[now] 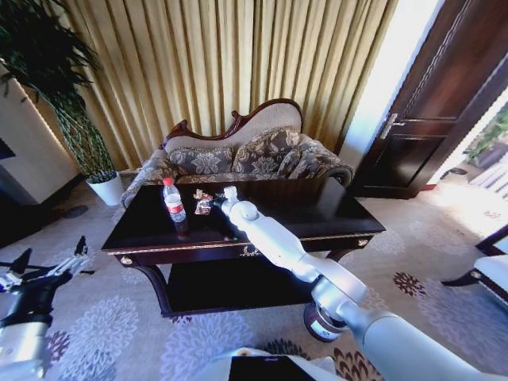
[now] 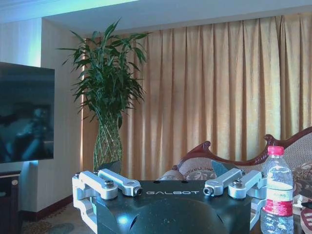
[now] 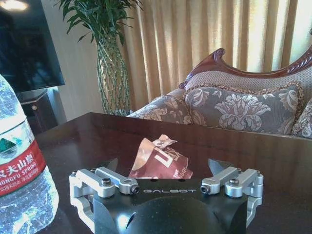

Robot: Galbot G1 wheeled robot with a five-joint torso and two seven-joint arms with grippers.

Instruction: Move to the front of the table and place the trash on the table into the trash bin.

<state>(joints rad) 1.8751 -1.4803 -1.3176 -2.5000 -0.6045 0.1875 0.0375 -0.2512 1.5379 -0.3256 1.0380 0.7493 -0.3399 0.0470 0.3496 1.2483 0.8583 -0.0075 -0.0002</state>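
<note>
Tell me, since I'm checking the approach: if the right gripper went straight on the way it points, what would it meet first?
Most likely the crumpled reddish-brown wrapper, lying on the table between the open fingers of the right gripper. The bottle stands off to one side, out of that line. Depth is hard to judge.

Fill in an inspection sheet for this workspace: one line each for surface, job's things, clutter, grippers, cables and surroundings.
Surface: dark glossy table, gold trim.
Job's things: bottle upright, red cap; reddish-brown wrapper lying beside it; trash bin on the carpet, partly hidden by the right arm.
Clutter: nothing seen.
Grippers: right gripper open, over the table, wrapper between its fingers; left gripper open, raised beside the table's left end.
Cables: nothing seen.
Surroundings: patterned sofa behind the table, curtains, potted plant, dark door.
</note>
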